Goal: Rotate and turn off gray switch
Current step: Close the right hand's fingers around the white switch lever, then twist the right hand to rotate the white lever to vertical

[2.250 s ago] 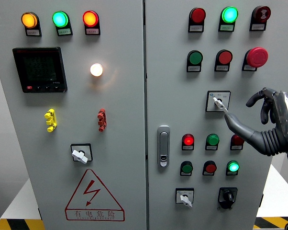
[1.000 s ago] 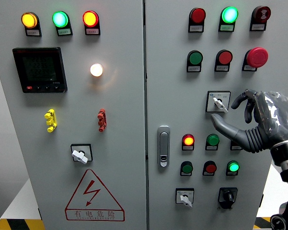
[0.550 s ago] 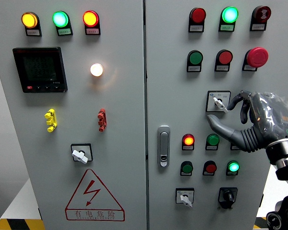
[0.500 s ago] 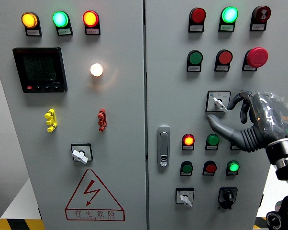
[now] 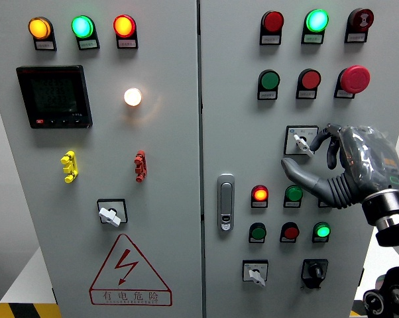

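At right of centre the right hand has crept leftward — its curled fingers now just touching the gray switch, not yet gripping, turn unstarted.

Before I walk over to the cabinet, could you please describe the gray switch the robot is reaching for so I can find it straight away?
On the right-hand cabinet door, look mid-height, under the red mushroom button and above the small round lamps. The gray switch is a rotary knob on a square black-framed plate. It is the only one with the right hand at it, fingertips at its lever.
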Motion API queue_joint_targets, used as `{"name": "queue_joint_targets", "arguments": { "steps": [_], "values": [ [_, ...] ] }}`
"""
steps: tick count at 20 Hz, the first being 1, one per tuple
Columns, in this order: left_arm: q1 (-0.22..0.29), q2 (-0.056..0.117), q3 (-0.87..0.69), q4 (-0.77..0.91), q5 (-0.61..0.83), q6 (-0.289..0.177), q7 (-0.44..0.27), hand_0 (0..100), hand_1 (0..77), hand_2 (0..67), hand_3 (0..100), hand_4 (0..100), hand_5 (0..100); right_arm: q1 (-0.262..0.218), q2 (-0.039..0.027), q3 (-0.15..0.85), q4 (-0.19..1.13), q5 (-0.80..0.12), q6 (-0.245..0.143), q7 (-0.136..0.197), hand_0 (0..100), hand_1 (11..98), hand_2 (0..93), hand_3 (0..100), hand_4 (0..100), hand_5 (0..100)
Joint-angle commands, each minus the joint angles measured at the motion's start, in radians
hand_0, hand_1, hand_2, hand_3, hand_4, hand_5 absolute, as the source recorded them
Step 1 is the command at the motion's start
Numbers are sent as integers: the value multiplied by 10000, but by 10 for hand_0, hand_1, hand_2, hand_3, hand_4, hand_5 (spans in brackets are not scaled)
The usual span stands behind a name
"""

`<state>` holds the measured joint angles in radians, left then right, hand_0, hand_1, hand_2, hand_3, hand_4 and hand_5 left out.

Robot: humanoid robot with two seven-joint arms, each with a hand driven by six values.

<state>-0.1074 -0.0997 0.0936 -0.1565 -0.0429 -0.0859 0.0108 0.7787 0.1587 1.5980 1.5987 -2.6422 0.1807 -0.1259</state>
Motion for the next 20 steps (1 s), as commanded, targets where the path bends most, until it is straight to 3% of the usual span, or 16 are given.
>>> {"name": "queue_joint_targets", "arguments": {
  "steps": [1, 15, 20],
  "values": [
    [0, 0, 0, 0, 0, 0, 0, 337, 0, 123, 223, 119, 123, 66, -7, -26, -64, -24, 3, 1, 0, 307, 611, 932, 1000, 980],
    [0, 0, 0, 0, 0, 0, 0, 335, 0, 123, 222, 119, 123, 205, -69, -333, -310, -100, -58, -352, 5, 314, 620, 922, 1000, 976],
    [0, 0, 0, 0, 0, 0, 0, 337, 0, 123, 223, 119, 123, 205, -69, -333, -294, -101, -104, -413, 318, 324, 647, 918, 1000, 977]
  ]
}}
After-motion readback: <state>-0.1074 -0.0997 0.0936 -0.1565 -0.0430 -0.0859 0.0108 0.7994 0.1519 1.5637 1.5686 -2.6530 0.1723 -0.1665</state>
